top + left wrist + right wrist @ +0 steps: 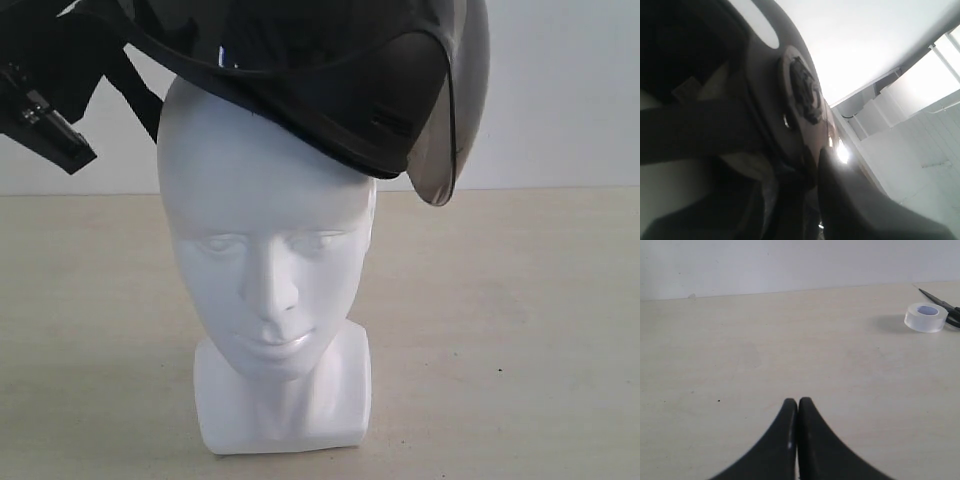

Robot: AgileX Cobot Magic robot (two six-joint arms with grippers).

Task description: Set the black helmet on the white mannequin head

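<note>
The black helmet (pixel 330 80) hangs tilted over the crown of the white mannequin head (pixel 265 230). Its rim rests on or just above the head's top right side, and the smoky visor (pixel 455 120) hangs down to the right. A chin strap (pixel 135 85) drops beside the head's upper left. My left arm (pixel 40 100) comes in at the top left. In the left wrist view my left gripper (pixel 807 170) is shut on the helmet's rim (pixel 765 100), one dark finger (pixel 860 200) outside the shell. My right gripper (pixel 798 402) is shut over bare table and holds nothing.
The head stands on its squarish base (pixel 285 400) on a pale table (pixel 520 330) before a white wall. In the right wrist view a clear tape roll (pixel 925 316) and black scissors (pixel 947 305) lie far from the right gripper.
</note>
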